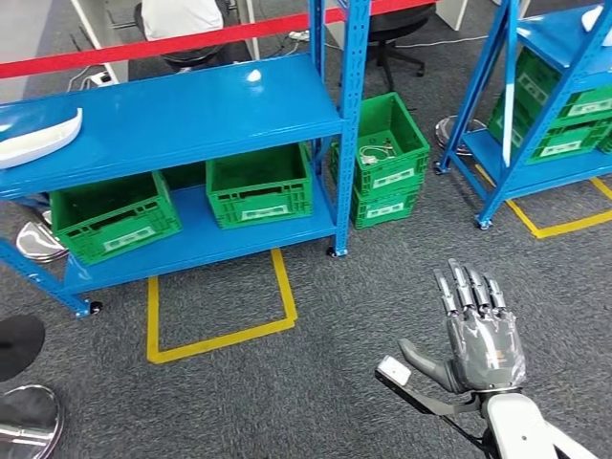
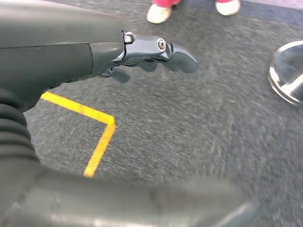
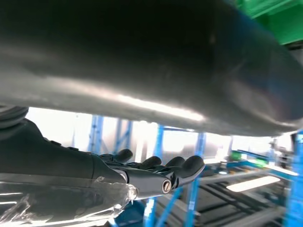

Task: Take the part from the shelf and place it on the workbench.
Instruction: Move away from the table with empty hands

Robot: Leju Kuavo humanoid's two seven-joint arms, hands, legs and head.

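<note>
Cables in right green crate (image 1: 381, 145)

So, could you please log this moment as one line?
stage: pre-grasp | white part on blue shelf | right hand open | left hand empty

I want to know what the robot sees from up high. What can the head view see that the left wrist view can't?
The head view alone shows the blue metal shelf with a long white curved part on its top board, green plastic crates on its lower board, and the robot's silver right hand, open with fingers spread. The left wrist view alone shows the dark grey left hand, fingers straight and holding nothing, and a person's light shoes. Both show grey carpet with yellow tape lines.
</note>
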